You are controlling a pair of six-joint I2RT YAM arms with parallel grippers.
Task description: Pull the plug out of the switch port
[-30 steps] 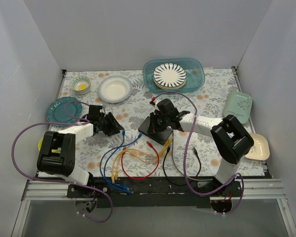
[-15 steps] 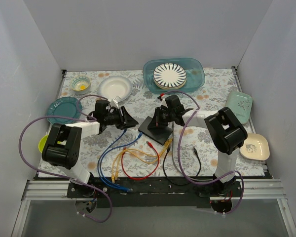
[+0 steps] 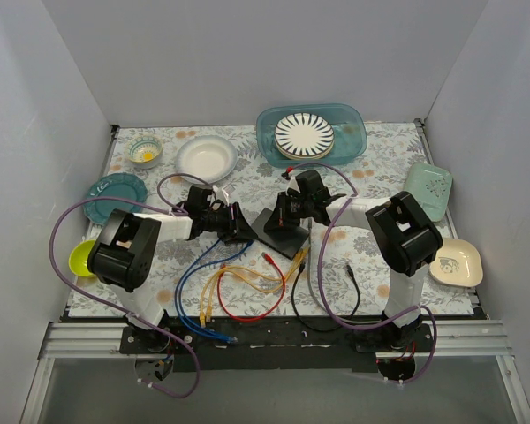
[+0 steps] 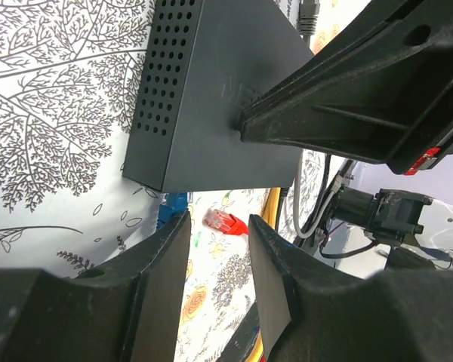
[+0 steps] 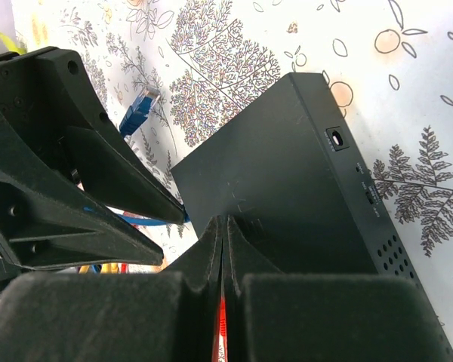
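The switch is a flat black box at the table's middle. It also shows in the left wrist view and the right wrist view. My right gripper is shut, its tips pressed on the switch's top face. My left gripper is open at the switch's left front corner. A blue plug sits at that corner beside one finger, and its blue cable runs between the left fingers. A red plug lies loose on the cloth.
Loose blue, yellow, red and black cables lie in front of the switch. Another loose blue plug lies to its left. A white bowl, teal tray, teal plate and green dish ring the table.
My left gripper has moved right, from well left of the switch up to its corner. My right gripper was already at the switch a second ago and has since only turned a little.
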